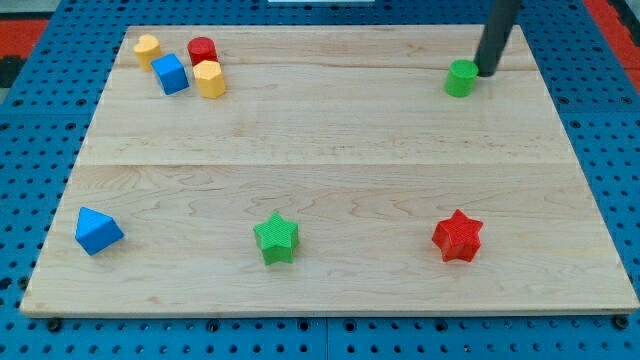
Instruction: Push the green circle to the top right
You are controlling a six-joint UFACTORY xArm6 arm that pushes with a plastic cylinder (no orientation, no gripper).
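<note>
The green circle [460, 78] is a small green cylinder near the top right of the wooden board [330, 150]. My tip [486, 71] is the lower end of a dark rod that comes down from the view's top. It stands just to the right of the green circle, touching or almost touching its right side.
A yellow block [147, 48], a blue cube [171, 74], a red cylinder [202, 50] and a yellow hexagon block [209, 79] cluster at the top left. A blue block [97, 231] lies bottom left, a green star [276, 238] bottom middle, a red star [458, 236] bottom right.
</note>
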